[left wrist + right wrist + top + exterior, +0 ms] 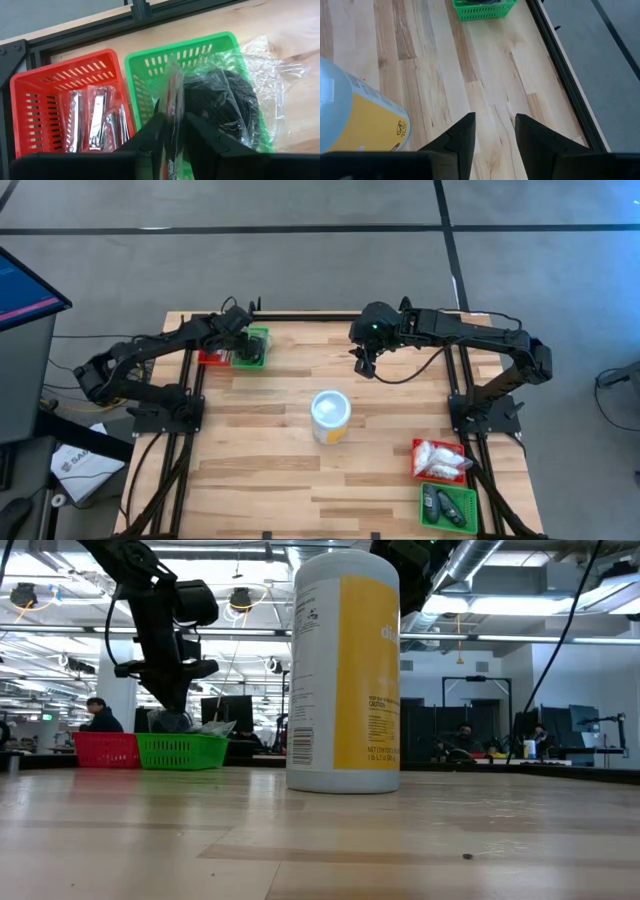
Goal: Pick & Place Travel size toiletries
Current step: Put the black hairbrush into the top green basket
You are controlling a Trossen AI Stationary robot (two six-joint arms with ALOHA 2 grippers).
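My left gripper is at the table's far left, over the green tray, and is shut on a clear plastic wrapper. Dark round flat pieces in clear wrappers fill that tray, and some wrapper spills over its rim onto the wood. The red tray beside it holds slim silvery pieces in packets. The high view shows my left gripper above the green tray. My right gripper is open over bare wood at the far middle and holds nothing. My left gripper pinches a thin upright fold of clear wrapper between its two fingers, coming from above and slanting down into the green tray. The wrapper belongs to the dark round pieces below it. Whether the piece is lifted off the tray floor, I cannot tell.
A tall white and yellow canister stands at the table's middle, close to my right gripper. At the near right corner sit a red tray of white sachets and a green tray of dark pieces. Black frame rails edge the table.
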